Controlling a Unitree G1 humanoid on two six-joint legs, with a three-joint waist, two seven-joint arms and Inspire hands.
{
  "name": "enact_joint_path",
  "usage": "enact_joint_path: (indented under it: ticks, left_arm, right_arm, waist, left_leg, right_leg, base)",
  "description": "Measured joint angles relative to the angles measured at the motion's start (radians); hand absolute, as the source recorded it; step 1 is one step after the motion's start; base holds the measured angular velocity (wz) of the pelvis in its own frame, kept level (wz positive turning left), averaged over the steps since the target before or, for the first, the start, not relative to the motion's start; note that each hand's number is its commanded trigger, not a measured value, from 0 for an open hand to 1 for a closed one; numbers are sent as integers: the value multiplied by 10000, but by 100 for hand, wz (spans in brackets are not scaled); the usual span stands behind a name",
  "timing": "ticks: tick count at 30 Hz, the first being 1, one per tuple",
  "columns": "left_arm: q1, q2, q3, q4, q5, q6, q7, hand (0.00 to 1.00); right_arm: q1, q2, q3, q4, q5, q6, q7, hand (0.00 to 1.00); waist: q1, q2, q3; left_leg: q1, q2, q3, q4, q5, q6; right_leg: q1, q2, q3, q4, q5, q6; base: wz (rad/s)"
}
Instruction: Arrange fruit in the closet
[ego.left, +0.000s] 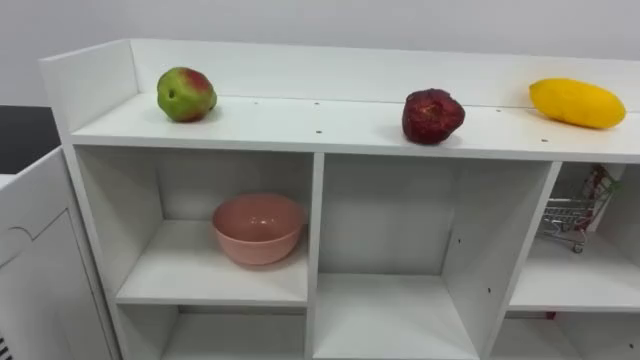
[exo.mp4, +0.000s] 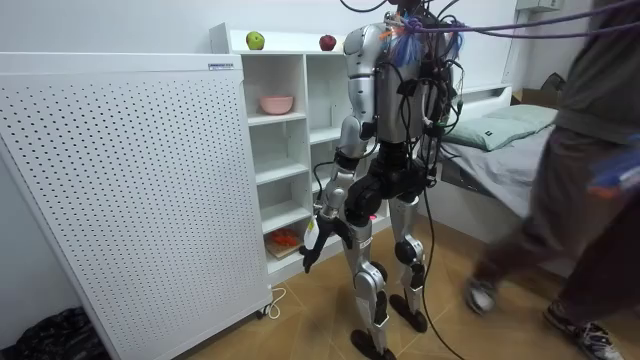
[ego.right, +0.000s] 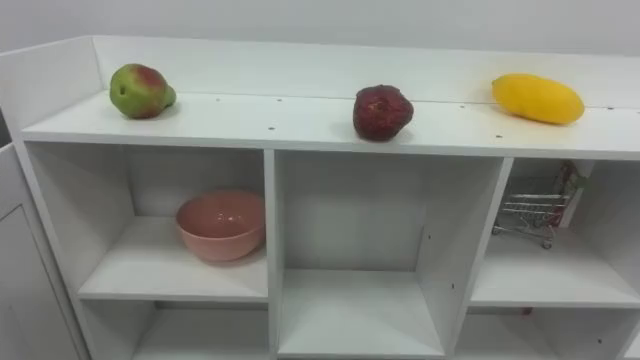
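White closet (ego.left: 250, 125) carries three fruits on its top board: one green-red apple (ego.left: 186, 94) near the left end, one dark red fruit (ego.left: 432, 116) by the front edge, and one yellow mango (ego.left: 577, 102) toward the right end. One pink bowl (ego.left: 258, 228) sits in the upper left compartment. The robot stands facing the closet, its left hand (exo.mp4: 312, 238) hanging loose-fingered and empty.

White wall (exo.mp4: 100, 25), white perforated panel (exo.mp4: 130, 190), brown wooden floor (exo.mp4: 300, 330), grey-sheeted bed (exo.mp4: 475, 165) at the room view's right
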Motion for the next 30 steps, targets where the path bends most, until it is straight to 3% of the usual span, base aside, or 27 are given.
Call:
enact_joint_path:
  ticks: [10,19,22,24,25,27,30]
  left_arm:
    - [-25,-2,20,-8,-25,-84,37,0]
    - [17,-15,712,-8,148,-427,492,0]
    - [17,-11,892,-2,148,-524,527,0]
    - [7,-5,950,-9,146,-603,544,0]
    - [-23,0,984,-17,150,-647,549,0]
    - [-18,3,983,-13,152,-747,614,0]
    - [-17,40,961,-44,152,-870,975,0]
  right_arm:
    - [-29,1,97,22,229,5,-250,0]
    - [43,161,-1295,-26,523,88,-1309,0]
    - [-22,150,-1995,-822,491,86,-2000,0]
    - [-249,149,-2258,-1351,578,72,-2473,0]
    - [-354,149,-2362,-1962,572,90,-2776,0]
    - [-522,148,-2542,-3182,423,30,-3230,0]
    - [-649,134,-2609,-5361,426,-259,-3998,0]
  waist:
    - [41,-5,-8]
    - [-19,-128,14]
    - [-71,-151,-35]
    - [-120,-155,-5]
    - [-180,-184,-36]
    - [-228,-208,4]
    - [-241,-203,2]
  left_leg:
    - [-3,7,97,1,0,0]
    - [96,15,118,-56,0,-1]
    - [100,14,148,-66,0,-1]
    - [99,13,176,-57,0,0]
    - [93,13,183,-54,2,-1]
    - [93,12,217,-46,3,-1]
    - [159,15,236,-41,5,-3]
  right_leg:
    - [-59,29,310,5,0,0]
    - [-22,55,328,18,0,0]
    - [-24,55,343,37,0,0]
    - [-35,55,342,40,0,0]
    - [-65,58,364,70,0,0]
    - [-91,53,365,77,0,0]
    - [-64,62,366,69,0,0]
  base:
    - [-3]
    - [-3]
    - [0]
    - [0]
    - [-4]
    - [-7]
    - [-4]
